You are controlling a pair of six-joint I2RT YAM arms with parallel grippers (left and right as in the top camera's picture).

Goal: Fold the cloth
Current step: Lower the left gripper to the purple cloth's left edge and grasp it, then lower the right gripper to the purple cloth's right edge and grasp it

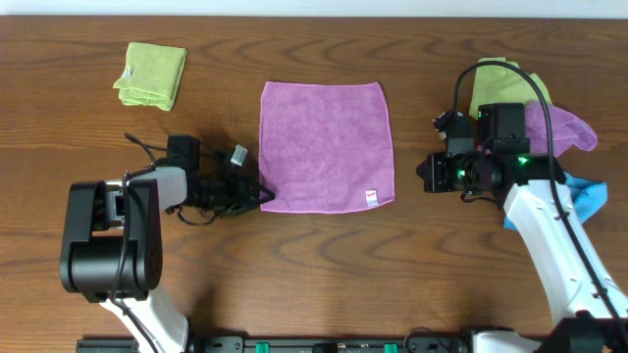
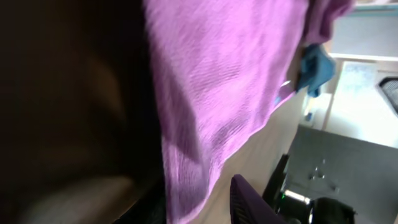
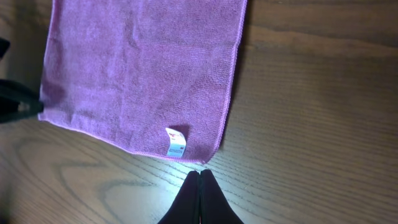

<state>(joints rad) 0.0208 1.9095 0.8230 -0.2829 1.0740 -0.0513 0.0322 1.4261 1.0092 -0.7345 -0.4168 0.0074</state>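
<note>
The cloth is a pinkish-purple square lying flat mid-table, with a white tag near its front right corner. My left gripper is at the cloth's front left corner. In the left wrist view the cloth runs down between the jaws of the left gripper, and bare table shows between it and the dark finger, so the jaws stand apart. My right gripper is shut and empty. In the right wrist view the right gripper has its tip just short of the cloth corner by the tag.
A folded lime-green cloth lies at the far left. Behind the right arm is a pile: a lime-green cloth, a violet cloth and a blue cloth. The table's front edge runs close under both arm bases.
</note>
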